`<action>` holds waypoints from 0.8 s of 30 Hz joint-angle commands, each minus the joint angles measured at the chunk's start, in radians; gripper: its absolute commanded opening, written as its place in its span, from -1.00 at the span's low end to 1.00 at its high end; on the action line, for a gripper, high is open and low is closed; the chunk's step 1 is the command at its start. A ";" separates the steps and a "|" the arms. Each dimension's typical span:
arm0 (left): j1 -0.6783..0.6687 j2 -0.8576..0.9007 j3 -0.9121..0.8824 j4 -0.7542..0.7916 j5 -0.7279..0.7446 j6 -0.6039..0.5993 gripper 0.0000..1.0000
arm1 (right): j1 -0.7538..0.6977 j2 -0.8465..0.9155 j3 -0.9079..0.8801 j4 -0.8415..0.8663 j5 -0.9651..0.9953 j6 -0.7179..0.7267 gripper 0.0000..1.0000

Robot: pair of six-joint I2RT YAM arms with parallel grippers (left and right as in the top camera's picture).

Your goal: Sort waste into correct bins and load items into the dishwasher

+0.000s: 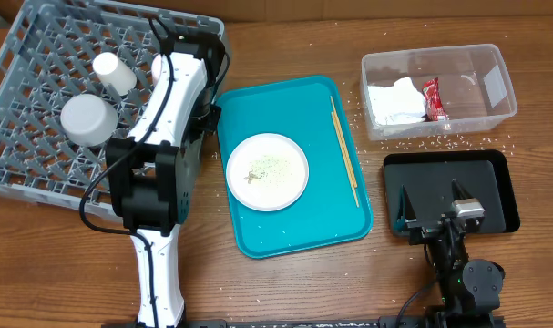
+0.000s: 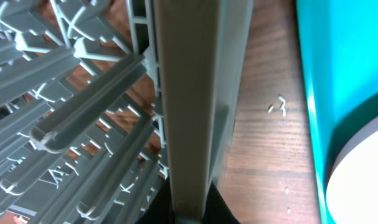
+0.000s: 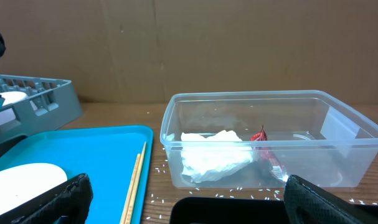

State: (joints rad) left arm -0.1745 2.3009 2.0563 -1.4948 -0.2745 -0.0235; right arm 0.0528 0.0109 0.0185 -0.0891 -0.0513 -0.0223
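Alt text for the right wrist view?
A clear plastic tub holds a crumpled white napkin and a red wrapper, with rice grains scattered on the table before it. To the left lie a teal tray with chopsticks and a white plate; the open right gripper frames the bottom corners.

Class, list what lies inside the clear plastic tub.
Inside the clear tub lie a crumpled white napkin and a red wrapper. Whatever is beneath the napkin is covered.

Brown wood-grain tabletop [image 1: 294, 282] filling the overhead frame, plain brown matte wall [image 3: 195, 50] across the upper half of the right wrist view, meeting the tabletop mid-frame, soft even light
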 commanded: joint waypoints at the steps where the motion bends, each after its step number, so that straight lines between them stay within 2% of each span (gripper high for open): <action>1: -0.027 0.042 -0.017 0.093 0.055 -0.051 -0.92 | -0.005 -0.008 -0.010 0.008 0.005 -0.001 1.00; 7: -0.015 0.042 -0.017 0.163 0.074 -0.269 -0.92 | -0.005 -0.008 -0.010 0.008 0.005 -0.001 1.00; 11: 0.032 0.042 -0.011 0.161 0.082 -0.370 -0.92 | -0.005 -0.008 -0.010 0.008 0.005 -0.001 1.00; 16: 0.092 0.042 -0.011 0.145 0.132 -0.335 -0.92 | -0.005 -0.008 -0.010 0.008 0.005 -0.001 1.00; 20: 0.121 0.042 -0.011 0.136 0.101 -0.334 -0.92 | -0.005 -0.008 -0.010 0.008 0.005 -0.001 1.00; 24: 0.130 0.042 -0.011 0.128 0.103 -0.265 -0.92 | -0.005 -0.008 -0.010 0.008 0.005 -0.001 1.00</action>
State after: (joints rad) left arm -0.1123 2.2944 2.0762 -1.3415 -0.1444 -0.2314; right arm 0.0528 0.0109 0.0185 -0.0891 -0.0517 -0.0223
